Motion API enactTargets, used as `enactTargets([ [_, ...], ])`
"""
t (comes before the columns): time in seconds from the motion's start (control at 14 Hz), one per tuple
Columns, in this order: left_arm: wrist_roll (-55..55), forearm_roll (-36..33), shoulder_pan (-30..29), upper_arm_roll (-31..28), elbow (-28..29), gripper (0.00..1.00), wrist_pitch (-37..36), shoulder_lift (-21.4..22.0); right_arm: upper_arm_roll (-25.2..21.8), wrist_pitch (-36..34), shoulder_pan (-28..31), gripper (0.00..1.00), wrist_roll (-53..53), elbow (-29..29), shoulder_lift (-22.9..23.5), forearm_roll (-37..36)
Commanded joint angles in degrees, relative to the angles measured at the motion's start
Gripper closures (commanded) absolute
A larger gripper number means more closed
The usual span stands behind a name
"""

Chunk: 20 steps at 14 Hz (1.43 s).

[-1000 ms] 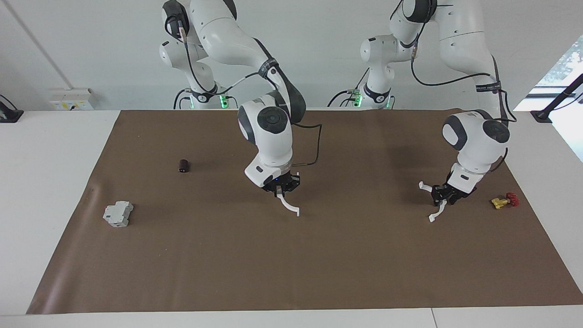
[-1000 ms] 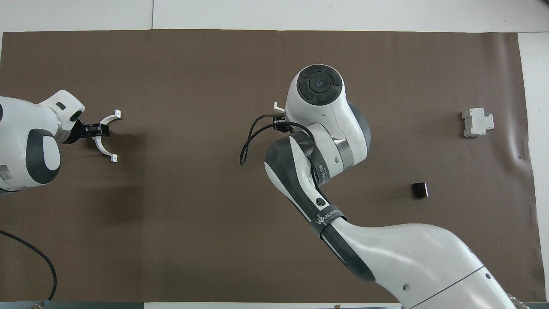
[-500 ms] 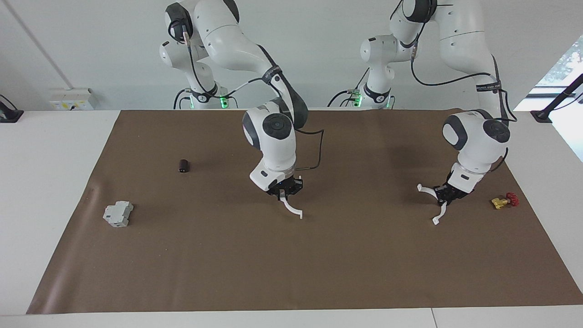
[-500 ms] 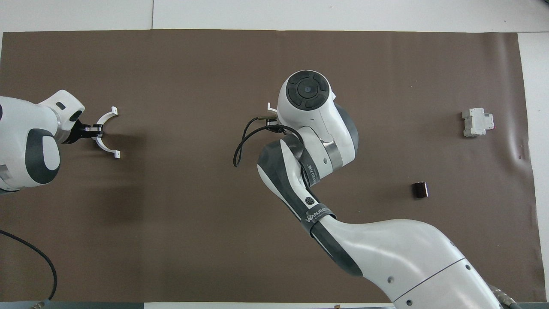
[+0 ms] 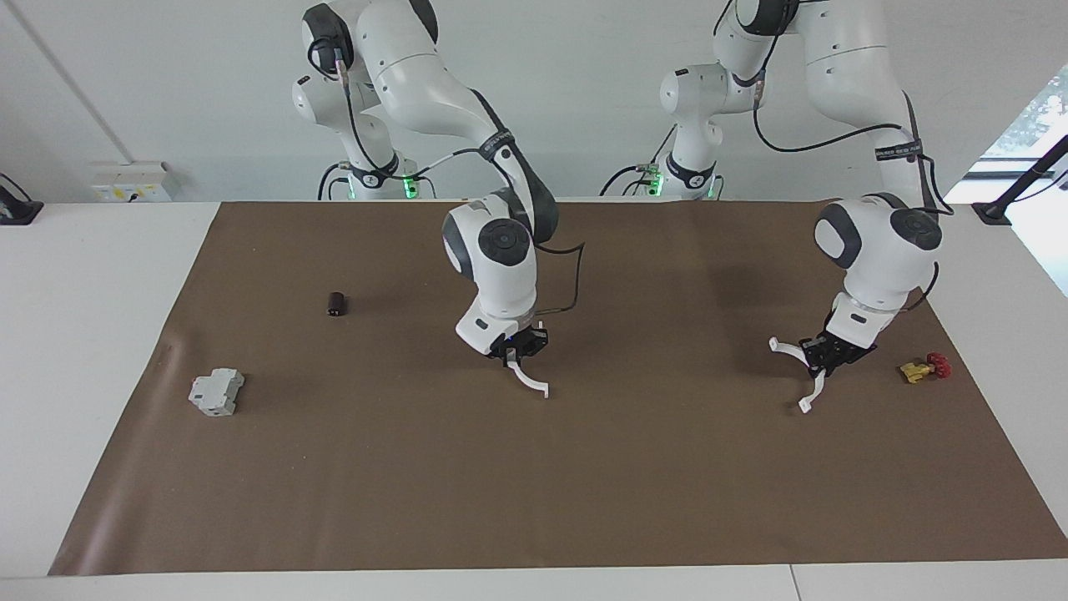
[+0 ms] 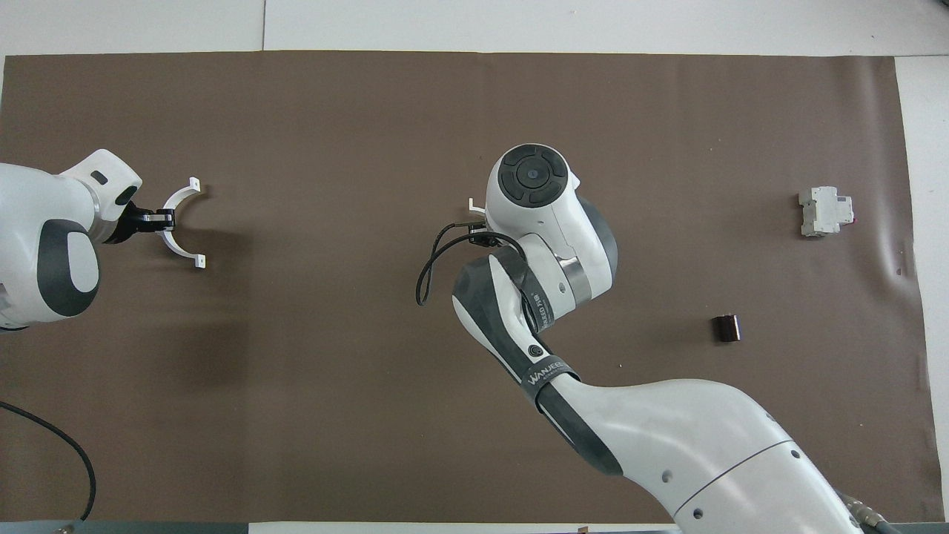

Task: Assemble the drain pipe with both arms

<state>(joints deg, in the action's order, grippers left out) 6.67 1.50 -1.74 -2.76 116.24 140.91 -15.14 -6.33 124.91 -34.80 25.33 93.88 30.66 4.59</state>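
Grey box (image 5: 216, 392), dark cylinder (image 5: 336, 304), red-yellow valve (image 5: 921, 368)

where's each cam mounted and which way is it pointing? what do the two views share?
Facing view: high, across the table, looking at the robots; both arms show whole from their bases, the left gripper and right gripper each holding a white half-ring.
Overhead view: high above the robots' end, looking forward and steeply down; only the forearms and wrists show.
Shared: the brown mat, left half-ring, right half-ring, grey box, and dark cylinder, seen half a turn apart.
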Motion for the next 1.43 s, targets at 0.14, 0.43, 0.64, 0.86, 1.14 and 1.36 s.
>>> enactTargets([
  [0.14,0.3,0.1,1.6,-0.3,-2.9,1.00,-6.6,2.6,0.3,3.4,0.2,0.99,-0.3,4.5,-2.4,0.4],
  [0.43,0.2,0.1,3.1,-0.3,-4.3,1.00,-9.2,4.2,0.3,3.5,-1.1,0.99,1.0,4.5,-2.4,0.4],
  [0.64,-1.3,0.0,4.6,-0.4,-4.4,1.00,-9.6,4.2,0.3,3.6,-1.1,0.88,1.1,4.5,-2.4,0.4],
  [0.86,-1.4,-0.1,4.6,-0.3,-4.3,1.00,-9.9,4.3,0.4,6.1,-1.0,0.86,1.0,6.1,-2.7,0.4],
  [1.14,-1.5,0.0,5.8,-0.3,-4.3,1.00,-9.9,4.3,0.3,8.3,-0.7,0.86,1.0,7.8,-3.0,0.4],
  [1.36,-2.1,-0.1,6.0,-0.3,-4.3,1.00,-9.7,4.3,0.3,8.1,-0.8,0.65,1.0,7.6,-3.0,0.4],
])
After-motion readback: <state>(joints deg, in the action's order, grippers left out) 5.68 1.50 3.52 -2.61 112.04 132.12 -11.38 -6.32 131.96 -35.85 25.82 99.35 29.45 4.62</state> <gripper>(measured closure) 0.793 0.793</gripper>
